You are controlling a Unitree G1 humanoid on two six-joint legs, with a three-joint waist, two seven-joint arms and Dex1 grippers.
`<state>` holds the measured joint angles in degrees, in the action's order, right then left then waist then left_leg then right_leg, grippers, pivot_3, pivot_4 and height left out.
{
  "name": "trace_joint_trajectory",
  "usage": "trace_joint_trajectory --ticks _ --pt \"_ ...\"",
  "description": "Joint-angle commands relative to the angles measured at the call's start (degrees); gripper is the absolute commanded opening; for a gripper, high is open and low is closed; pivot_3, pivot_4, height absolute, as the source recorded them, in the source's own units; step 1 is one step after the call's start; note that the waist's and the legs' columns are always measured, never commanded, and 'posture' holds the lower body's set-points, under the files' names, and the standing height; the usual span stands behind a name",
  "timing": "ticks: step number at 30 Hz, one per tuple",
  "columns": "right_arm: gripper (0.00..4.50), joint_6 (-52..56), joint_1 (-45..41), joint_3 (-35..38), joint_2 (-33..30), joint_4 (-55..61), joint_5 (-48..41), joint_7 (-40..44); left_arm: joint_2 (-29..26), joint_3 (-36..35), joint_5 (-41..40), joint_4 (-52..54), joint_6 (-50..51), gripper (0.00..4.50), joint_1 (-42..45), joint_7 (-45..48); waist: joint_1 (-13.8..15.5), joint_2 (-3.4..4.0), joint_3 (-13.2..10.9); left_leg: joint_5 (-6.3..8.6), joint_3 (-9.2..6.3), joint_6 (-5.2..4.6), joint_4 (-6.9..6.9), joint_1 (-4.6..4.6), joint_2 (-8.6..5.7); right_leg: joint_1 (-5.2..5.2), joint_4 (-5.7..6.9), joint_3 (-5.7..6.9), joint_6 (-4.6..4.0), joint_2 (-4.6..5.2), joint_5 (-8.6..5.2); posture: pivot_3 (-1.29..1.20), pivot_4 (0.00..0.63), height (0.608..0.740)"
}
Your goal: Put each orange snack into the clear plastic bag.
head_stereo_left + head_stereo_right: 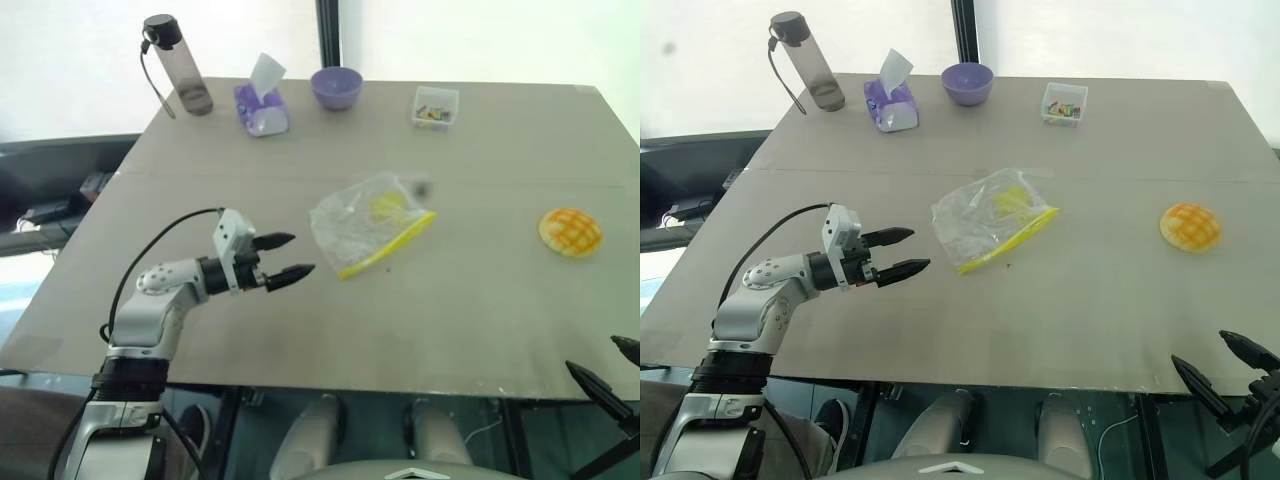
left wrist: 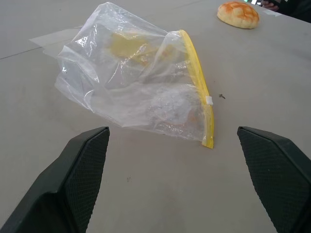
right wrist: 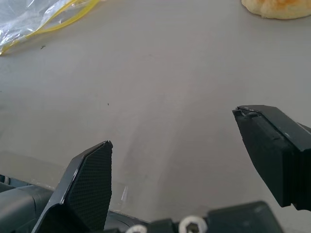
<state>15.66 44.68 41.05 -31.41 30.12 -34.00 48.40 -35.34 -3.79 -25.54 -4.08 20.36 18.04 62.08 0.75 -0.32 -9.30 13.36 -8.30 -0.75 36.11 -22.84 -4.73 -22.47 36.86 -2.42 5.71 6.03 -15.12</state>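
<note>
I'm hovering my wide-open left gripper point(image 1: 290, 256) beside the clear plastic bag point(image 1: 365, 228), readying to steady it for the orange snack point(image 1: 570, 232).

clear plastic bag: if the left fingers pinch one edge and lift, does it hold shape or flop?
Probably flops: the clear plastic bag is thin, crinkled film lying slumped on the table. The yellow seal strip looks like its stiffest edge, so likely the best place to pinch. It seems light and may slide if nudged; the yellowish patch looks like print on the film.
</note>
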Motion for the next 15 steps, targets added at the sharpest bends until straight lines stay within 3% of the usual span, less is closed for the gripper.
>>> trace_joint_trajectory --ticks 1,15 --pt "4.50 -1.56 0.92 2.22 0.90 0.86 -0.71 0.40 -1.07 -1.20 -0.35 0.07 -2.36 4.45 -1.01 1.68 -0.02 0.00 0.00 0.00 0.00 0.00 0.00 0.00 0.00 0.00 0.00 0.00 0.00 0.00 0.00 0.00 0.150 0.740" --pt "4.50 -1.98 -0.37 2.31 1.52 0.87 -0.32 -1.47 -0.78 -2.43 -1.68 1.61 -2.61 4.45 -4.26 1.73 0.02 0.01 0.01 0.00 0.00 0.00 0.09 0.01 0.00 0.00 0.07 -0.02 -0.01 0.00 0.01 0.00 0.150 0.740"
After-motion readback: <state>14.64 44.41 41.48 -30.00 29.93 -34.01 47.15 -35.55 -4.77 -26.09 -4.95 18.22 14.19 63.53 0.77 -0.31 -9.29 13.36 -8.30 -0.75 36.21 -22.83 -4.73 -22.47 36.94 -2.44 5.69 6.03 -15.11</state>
